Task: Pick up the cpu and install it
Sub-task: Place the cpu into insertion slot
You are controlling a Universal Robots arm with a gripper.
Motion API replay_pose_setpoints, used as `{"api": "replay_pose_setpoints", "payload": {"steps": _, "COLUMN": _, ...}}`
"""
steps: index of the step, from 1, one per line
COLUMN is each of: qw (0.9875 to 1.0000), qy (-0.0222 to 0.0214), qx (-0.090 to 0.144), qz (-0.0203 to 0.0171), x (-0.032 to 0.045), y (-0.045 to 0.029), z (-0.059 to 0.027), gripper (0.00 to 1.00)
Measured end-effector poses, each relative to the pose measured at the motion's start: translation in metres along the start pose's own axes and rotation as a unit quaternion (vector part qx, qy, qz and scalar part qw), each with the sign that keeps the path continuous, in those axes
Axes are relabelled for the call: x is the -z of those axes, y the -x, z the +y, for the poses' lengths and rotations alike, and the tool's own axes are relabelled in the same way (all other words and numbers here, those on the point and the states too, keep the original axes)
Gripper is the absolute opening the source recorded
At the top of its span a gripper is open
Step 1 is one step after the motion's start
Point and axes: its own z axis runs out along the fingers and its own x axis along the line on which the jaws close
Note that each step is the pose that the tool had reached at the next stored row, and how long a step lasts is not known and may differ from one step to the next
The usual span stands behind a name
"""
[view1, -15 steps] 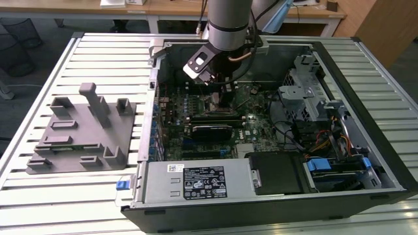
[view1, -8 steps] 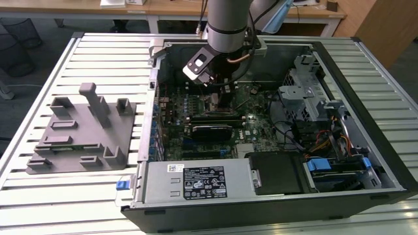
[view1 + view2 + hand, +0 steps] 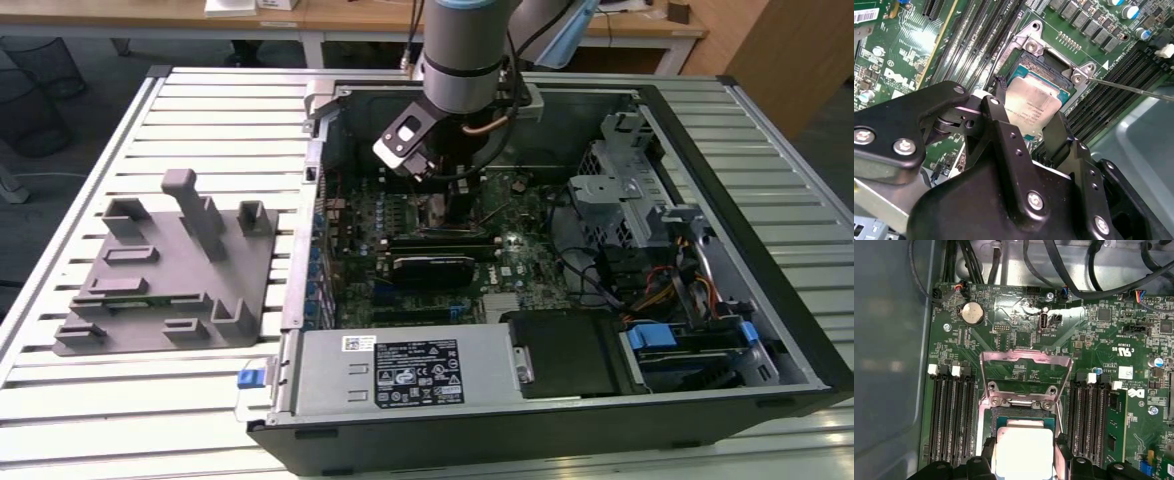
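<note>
Slatted metal surface (image 3: 147, 410) carries an open computer case (image 3: 561, 438) where the gripper (image 3: 1027, 119), closed on opposite edges of the cpu (image 3: 1037, 102) over the socket (image 3: 1053, 69), holds something light, stiff, probably fragile underneath.

Work surface: pale grey slatted metal table (image 3: 80, 400), long parallel ribs running towards the exterior view's left and right, a soft sheen along the ridges. Beyond its far edge, light wooden desks (image 3: 347, 15) on white legs (image 3: 311, 48). Black wire-mesh waste bin (image 3: 47, 62) stands on a dull grey-blue floor (image 3: 100, 105) at the exterior view's left; a thin white cable (image 3: 40, 177) trails across the floor nearby. Warm brown wooden panel (image 3: 787, 50) at the far right. Light even, shadows faint.
</note>
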Motion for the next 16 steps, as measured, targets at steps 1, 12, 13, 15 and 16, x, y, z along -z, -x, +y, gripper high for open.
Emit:
{"api": "replay_pose_setpoints", "payload": {"steps": 1, "qw": 1.0000, "qy": 0.0000, "qx": -0.001, "qz": -0.0001, "x": -0.0007, "y": 0.0000, "z": -0.0001, "gripper": 0.54}}
{"api": "replay_pose_setpoints", "payload": {"steps": 12, "qw": 1.0000, "qy": 0.0001, "qx": -0.003, "qz": -0.0001, "x": -0.0064, "y": -0.0011, "z": -0.0021, "gripper": 0.54}}
{"api": "replay_pose_setpoints", "payload": {"steps": 13, "qw": 1.0000, "qy": 0.0001, "qx": -0.004, "qz": -0.0001, "x": -0.0070, "y": -0.0011, "z": -0.0021, "gripper": 0.54}}
{"api": "replay_pose_setpoints", "payload": {"steps": 15, "qw": 1.0000, "qy": 0.0001, "qx": -0.004, "qz": -0.0002, "x": -0.0084, "y": -0.0011, "z": -0.0022, "gripper": 0.54}}
{"api": "replay_pose_setpoints", "payload": {"steps": 16, "qw": 1.0000, "qy": 0.0001, "qx": -0.005, "qz": -0.0002, "x": -0.0090, "y": -0.0011, "z": -0.0022, "gripper": 0.54}}
